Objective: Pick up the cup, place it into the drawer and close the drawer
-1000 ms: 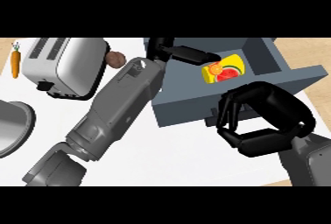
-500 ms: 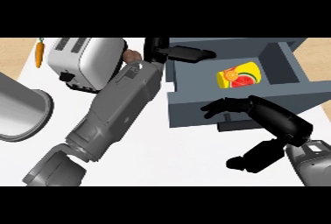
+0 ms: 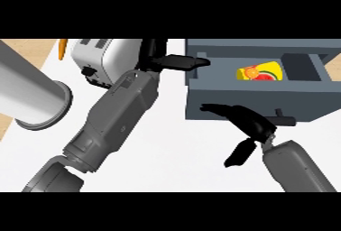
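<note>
Cup [image 3: 261,73] lies on its side inside the open drawer [image 3: 253,97], same spot as before, nothing touching it. Right hand [image 3: 248,122] is against the drawer front beside the handle [image 3: 285,119], fingers relaxed and grasping nothing. Left hand [image 3: 174,61] still sits at the drawer's back-left corner, fingers released, with toaster [image 3: 106,58] and metal cylinder [image 3: 30,97] left of it on the white tabletop [image 3: 173,153].

White counter [image 3: 166,149] filled most of view. Light wood strip [image 3: 26,49] showed along left edge. Silver toaster [image 3: 110,58] stood at back left. Big grey cylinder [image 3: 30,92] stood upright at left, wider base on counter.
</note>
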Robot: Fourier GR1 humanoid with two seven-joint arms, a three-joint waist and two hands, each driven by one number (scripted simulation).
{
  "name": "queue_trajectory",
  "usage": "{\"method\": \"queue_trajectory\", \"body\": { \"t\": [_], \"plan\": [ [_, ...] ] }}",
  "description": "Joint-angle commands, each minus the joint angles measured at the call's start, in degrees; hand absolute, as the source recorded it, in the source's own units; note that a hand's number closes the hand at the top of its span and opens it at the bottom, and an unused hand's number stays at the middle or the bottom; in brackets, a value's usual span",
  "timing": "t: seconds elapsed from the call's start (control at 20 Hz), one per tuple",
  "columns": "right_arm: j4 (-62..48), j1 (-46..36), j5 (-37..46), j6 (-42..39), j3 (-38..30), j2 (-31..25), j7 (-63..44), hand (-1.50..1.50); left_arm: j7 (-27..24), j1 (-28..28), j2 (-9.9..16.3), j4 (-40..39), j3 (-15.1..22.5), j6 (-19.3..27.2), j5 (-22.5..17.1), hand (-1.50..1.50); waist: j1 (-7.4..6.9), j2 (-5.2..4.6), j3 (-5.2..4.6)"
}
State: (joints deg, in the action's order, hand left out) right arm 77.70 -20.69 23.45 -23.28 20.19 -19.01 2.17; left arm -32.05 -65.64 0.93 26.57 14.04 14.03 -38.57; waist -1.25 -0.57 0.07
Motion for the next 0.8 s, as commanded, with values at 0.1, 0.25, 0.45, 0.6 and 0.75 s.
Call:
{"method": "queue_trajectory", "body": {
  "t": [0.1, 0.25, 0.45, 0.6, 0.75],
  "plan": [
    [-23.1, -8.7, 7.1, 6.3, -0.4, 2.8, 8.0, 1.50, -0.7, 6.7, 2.3, 5.2, 0.2, -2.9, 0.2, -1.50, -2.55, 0.09, 0.04],
    [-32.9, -12.9, 7.3, 10.0, -3.2, 4.0, 13.1, 1.50, 2.2, 7.7, 4.0, 8.4, 0.2, -3.9, -0.3, -1.50, -3.68, 0.03, 0.11],
    [-39.1, -17.4, 4.8, 11.5, -8.7, 0.5, 21.0, 1.50, 2.0, 12.8, 7.6, 11.1, 0.4, -7.5, -0.5, -1.50, -5.26, -0.35, 0.17],
    [-44.3, -23.4, 3.6, 14.8, -12.9, 1.1, 20.5, 1.50, 3.5, 11.8, 7.2, 12.5, 0.1, -6.8, -1.0, -1.50, -6.40, -0.92, 0.26],
    [-48.1, -27.9, 2.3, 14.6, -16.1, -1.8, 21.2, 1.50, 3.3, 14.8, 9.3, 14.4, 0.6, -9.3, -0.9, -1.50, -7.62, -1.23, 0.24]
  ]
}}
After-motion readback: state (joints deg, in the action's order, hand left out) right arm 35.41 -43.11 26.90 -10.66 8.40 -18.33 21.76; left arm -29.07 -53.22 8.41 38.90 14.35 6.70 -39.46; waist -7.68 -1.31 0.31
